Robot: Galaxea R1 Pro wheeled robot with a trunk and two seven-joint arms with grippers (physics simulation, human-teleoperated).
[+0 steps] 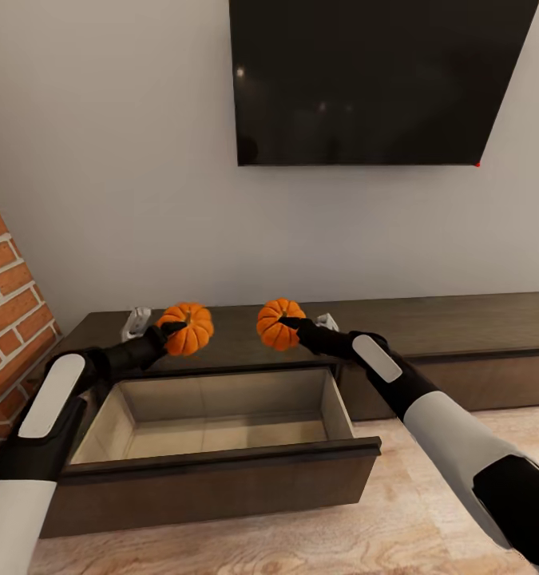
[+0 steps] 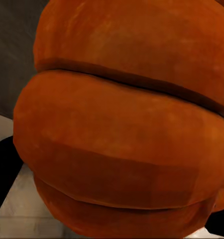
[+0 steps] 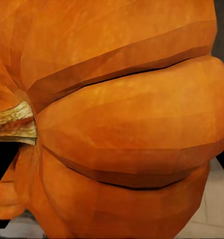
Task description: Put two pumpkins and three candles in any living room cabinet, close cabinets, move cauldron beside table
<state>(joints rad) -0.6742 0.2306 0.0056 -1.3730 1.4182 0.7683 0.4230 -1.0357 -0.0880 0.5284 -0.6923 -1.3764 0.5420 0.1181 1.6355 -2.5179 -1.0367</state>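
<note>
Left pincer (image 1: 170, 330): clamped on left pumpkin (image 1: 187, 327), held above the cabinet (image 1: 461, 319) top, behind the open drawer (image 1: 221, 459).
Right pincer (image 1: 289, 323): clamped on right pumpkin (image 1: 279, 323), held at like height, beside the first, the two apart.
Pumpkins: bright orange, deeply ribbed, matte. Left wrist view: broad ribs (image 2: 122, 144) with dark grooves. Right wrist view: ribs and a short tan stem (image 3: 12, 122) at one side.
Cabinet: long, low, dark-brown wood, flat top, against a grey wall. Drawer: pulled out, pale interior, nothing inside.
Other: black screen (image 1: 373, 80) on wall above; brick column (image 1: 9, 303) at left; light wood floor (image 1: 381, 519).
</note>
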